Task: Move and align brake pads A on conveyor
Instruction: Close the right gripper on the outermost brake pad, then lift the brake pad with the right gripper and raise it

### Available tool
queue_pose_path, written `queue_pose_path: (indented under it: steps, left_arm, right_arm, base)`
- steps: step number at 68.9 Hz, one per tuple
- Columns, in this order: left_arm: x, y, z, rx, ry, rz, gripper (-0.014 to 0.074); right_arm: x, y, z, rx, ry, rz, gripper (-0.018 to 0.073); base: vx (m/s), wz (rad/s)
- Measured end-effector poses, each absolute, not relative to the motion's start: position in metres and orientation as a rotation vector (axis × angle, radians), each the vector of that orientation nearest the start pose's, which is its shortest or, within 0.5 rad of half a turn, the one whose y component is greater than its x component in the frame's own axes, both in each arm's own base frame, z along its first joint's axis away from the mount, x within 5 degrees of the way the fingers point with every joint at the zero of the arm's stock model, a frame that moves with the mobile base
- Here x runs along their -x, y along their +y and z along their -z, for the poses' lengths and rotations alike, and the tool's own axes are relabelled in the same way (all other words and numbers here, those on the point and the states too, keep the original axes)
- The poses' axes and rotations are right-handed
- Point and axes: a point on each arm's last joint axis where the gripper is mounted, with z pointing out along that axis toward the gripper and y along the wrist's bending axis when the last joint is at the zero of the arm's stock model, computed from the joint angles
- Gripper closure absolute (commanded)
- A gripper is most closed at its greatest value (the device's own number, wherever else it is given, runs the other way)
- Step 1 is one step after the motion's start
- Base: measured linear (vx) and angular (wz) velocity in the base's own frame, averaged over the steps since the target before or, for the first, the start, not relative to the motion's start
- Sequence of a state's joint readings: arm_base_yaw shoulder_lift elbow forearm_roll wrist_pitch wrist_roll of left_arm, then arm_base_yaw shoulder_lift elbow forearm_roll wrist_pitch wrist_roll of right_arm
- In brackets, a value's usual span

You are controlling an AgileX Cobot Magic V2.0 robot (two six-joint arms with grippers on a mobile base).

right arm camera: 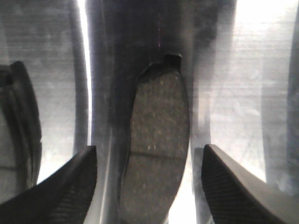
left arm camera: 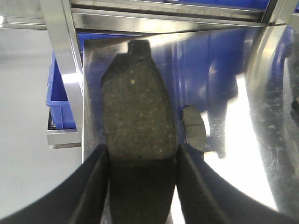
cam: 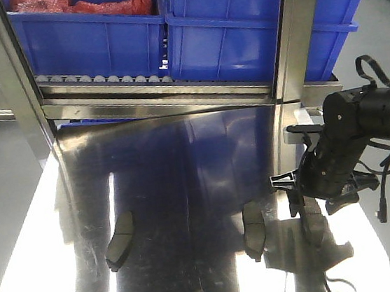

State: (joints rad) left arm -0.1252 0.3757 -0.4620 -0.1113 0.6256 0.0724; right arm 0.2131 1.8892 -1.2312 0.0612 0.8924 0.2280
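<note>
Altogether four brake pads [cam: 117,239] show: left end effector [left arm camera: 142,151] clamps one, right end effector [right arm camera: 149,150] gapes around another.

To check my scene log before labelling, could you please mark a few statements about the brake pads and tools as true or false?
1. The left tool is shut on a brake pad. True.
2. The right tool clamps a pad. False: its fingers stand open on either side of the pad under it, with gaps on both sides.
3. The front view shows three pads on the steel tabletop: a left pad, a middle pad and a right pad. True.
4. The pads rest on a dark conveyor belt. False: they lie on shiny steel, and no belt is in view.
5. The bins above the roller track are red. False: they are blue.
</note>
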Motion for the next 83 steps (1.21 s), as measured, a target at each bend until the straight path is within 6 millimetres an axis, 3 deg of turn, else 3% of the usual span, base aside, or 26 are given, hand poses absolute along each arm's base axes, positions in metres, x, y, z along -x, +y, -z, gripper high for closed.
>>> queue_pose_path:
  steps: [17, 26, 45, 55, 68, 83]
  left_arm:
    - [-0.075, -0.015, -0.288, -0.15, 2.017, 0.157, 0.0603]
    - [-0.075, -0.015, -0.288, -0.15, 2.017, 0.157, 0.0603]
    - [-0.075, -0.015, -0.288, -0.15, 2.017, 0.157, 0.0603]
    - [-0.075, -0.015, -0.288, -0.15, 2.017, 0.157, 0.0603]
    - [-0.075, -0.015, -0.288, -0.15, 2.017, 0.157, 0.0603]
    - [-0.075, -0.015, -0.288, -0.15, 2.017, 0.157, 0.0603]
  right_arm:
    - [-0.352, 0.08, -0.16, -0.08, 3.077, -0.094, 0.0134]
    - [-0.352, 0.08, -0.16, -0.077, 3.076, -0.09, 0.0233]
    - [-0.353, 0.079, -0.159, -0.067, 3.075, -0.069, 0.0578]
    - [-0.352, 0.078, -0.162, -0.054, 3.069, -0.053, 0.0571]
    - [-0.335, 0.073, -0.188, -0.039, 2.976, -0.064, 0.057]
    - [-0.301, 0.064, -0.237, -0.013, 2.794, -0.083, 0.057]
  base:
    - [0.0, 0.0]
    - [0.0, 0.0]
    - [0.0, 0.0]
    - [0.0, 0.0]
    - [0.0, 0.0]
    - [0.0, 0.0]
